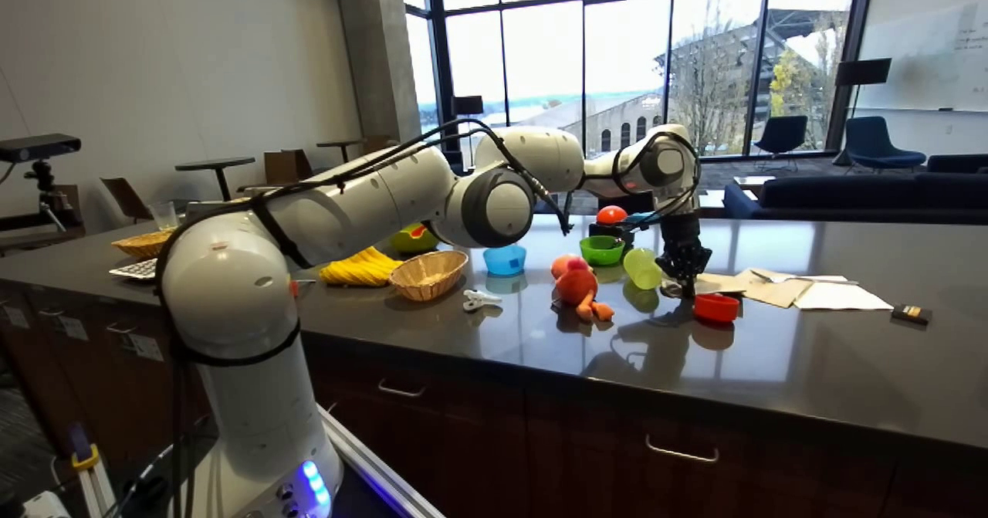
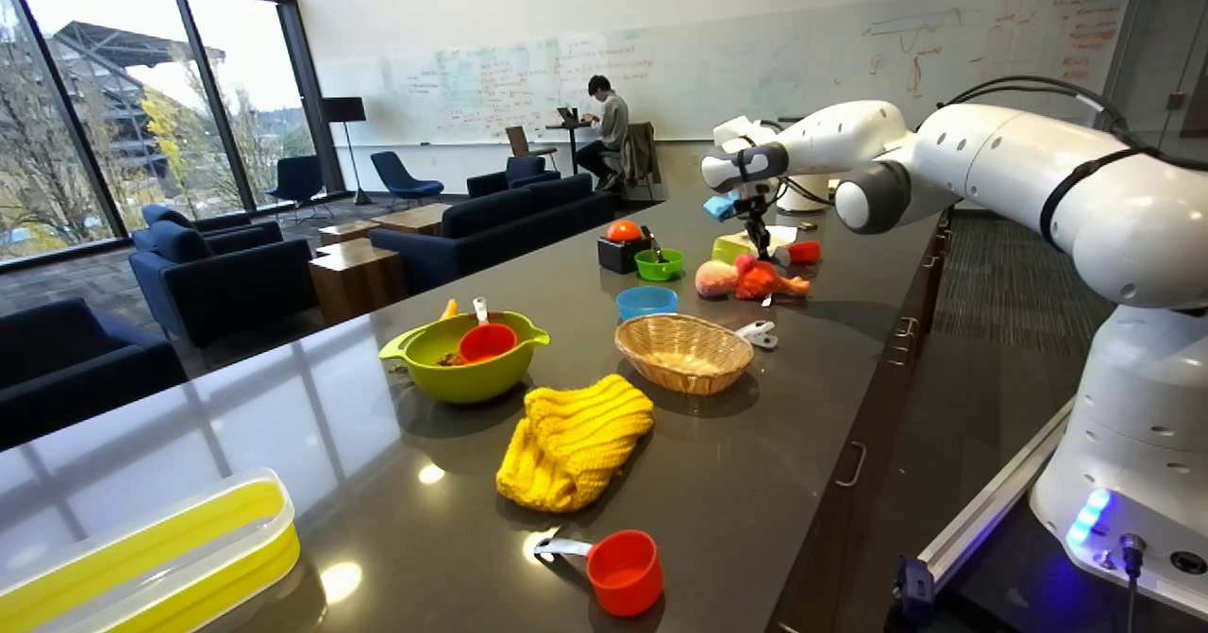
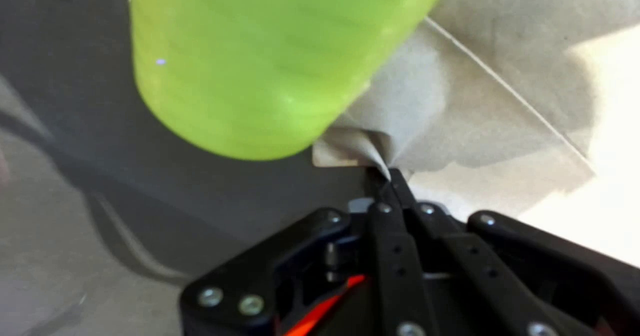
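Wrist view: we find the claw (image 3: 391, 178) clenched, pinching a puckered fold at the edge of some brown paper (image 3: 450, 125). The rest of the paper lies on the table (image 1: 849, 356). A lime-green object (image 3: 260, 65), smooth and rounded, hides part of the paper in this view; its exact kind we cannot tell. In an exterior view we note a red cup (image 1: 716, 309) just beside the claw and an orange plush toy (image 1: 577, 285) near the lime-green object. Well apart from the claw we mark a blue bowl (image 1: 505, 262), a white clip (image 1: 481, 300) and a wicker basket (image 1: 428, 277).
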`<state>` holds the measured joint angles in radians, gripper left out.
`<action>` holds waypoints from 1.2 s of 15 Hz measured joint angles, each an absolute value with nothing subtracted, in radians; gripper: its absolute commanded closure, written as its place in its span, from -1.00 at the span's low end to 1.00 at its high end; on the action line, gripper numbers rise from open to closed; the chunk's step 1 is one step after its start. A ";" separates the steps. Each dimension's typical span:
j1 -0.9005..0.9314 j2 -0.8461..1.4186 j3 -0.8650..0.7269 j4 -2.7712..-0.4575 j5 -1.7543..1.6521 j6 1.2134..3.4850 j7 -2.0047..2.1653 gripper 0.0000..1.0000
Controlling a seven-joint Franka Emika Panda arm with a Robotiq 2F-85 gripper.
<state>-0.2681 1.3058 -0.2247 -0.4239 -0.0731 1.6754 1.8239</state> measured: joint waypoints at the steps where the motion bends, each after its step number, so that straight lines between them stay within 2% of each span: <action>1: -0.270 1.305 -0.225 -0.424 -0.072 1.678 1.824 0.99; 6: -0.299 1.286 -0.218 -0.419 -0.056 1.680 1.807 0.99; 9: -0.329 1.241 -0.186 -0.379 -0.018 1.604 1.730 0.99; 18: -0.395 0.978 -0.037 -0.362 0.135 1.187 1.440 0.99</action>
<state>-0.3947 0.9785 -0.0370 -0.3622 0.1350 1.1868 1.4400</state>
